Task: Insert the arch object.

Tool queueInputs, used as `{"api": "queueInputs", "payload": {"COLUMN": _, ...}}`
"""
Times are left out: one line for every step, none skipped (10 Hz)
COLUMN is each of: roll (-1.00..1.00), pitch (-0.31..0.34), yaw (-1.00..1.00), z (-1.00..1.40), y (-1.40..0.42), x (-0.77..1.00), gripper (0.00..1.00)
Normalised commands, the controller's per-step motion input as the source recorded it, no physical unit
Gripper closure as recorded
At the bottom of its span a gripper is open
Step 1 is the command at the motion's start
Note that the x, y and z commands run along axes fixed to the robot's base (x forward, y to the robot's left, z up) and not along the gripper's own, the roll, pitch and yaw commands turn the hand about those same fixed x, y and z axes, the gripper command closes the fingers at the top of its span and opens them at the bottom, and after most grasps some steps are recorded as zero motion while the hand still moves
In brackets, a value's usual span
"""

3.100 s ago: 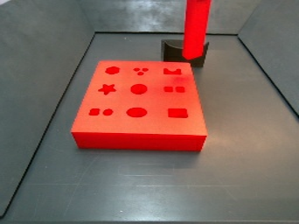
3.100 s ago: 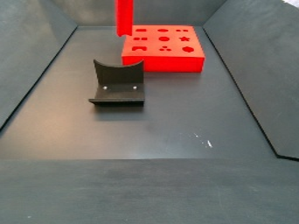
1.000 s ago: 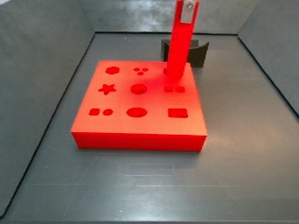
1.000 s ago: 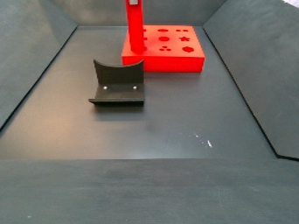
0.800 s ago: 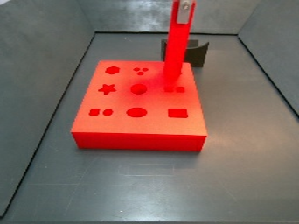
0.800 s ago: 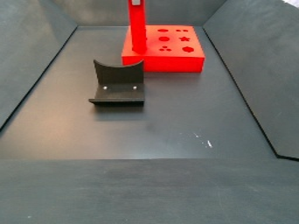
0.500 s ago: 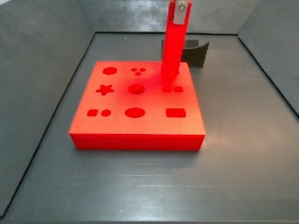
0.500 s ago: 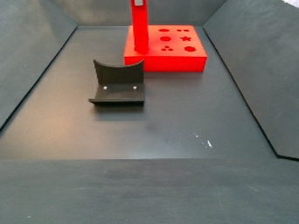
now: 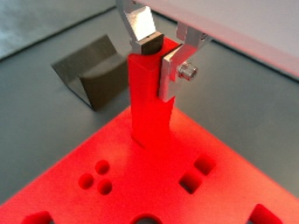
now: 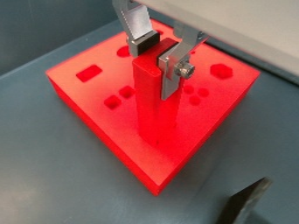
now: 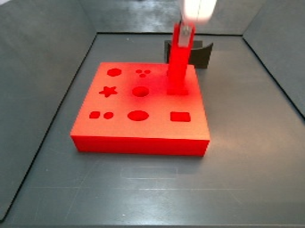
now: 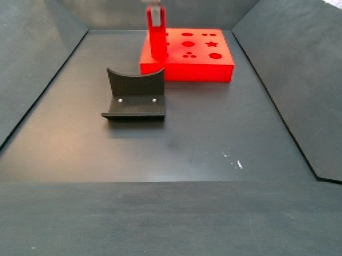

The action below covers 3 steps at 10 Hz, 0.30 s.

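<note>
The arch piece (image 11: 179, 62) is a tall red bar with a notch in its top end. It stands upright with its lower end at the far right of the red block's (image 11: 131, 116) top, among the shaped holes. I cannot tell how deep it sits. My gripper (image 9: 158, 52) is shut on the bar's top end, one silver finger on each side, as both wrist views show (image 10: 160, 54). In a side view the gripper (image 11: 194, 11) is a pale blur at the upper edge. The bar (image 12: 155, 45) also shows at the block's (image 12: 201, 60) near-left corner.
The dark fixture (image 12: 134, 95) stands on the grey floor apart from the block, and shows behind the bar in a side view (image 11: 202, 53) and a wrist view (image 9: 91, 70). Grey walls ring the floor.
The arch piece has come down over the block's far-right holes and stands lower now. Its top shows partly, behind a silver finger, in both side views. The gripper came down with it.
</note>
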Motion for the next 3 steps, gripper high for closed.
{"api": "queueInputs", "payload": {"roll": -0.02, "pitch": -0.176, "yaw": 0.00, "z": -0.91, "y": 0.00, "x": 0.00, "gripper": 1.00}}
{"api": "queueInputs", "payload": {"roll": -0.02, "pitch": -0.231, "yaw": 0.00, "z": -0.79, "y": 0.00, "x": 0.00, "gripper": 1.00}}
{"api": "queueInputs", "payload": {"roll": 0.00, "pitch": 0.000, "yaw": 0.00, "z": 0.00, "y": 0.00, "x": 0.00, "gripper": 1.00}}
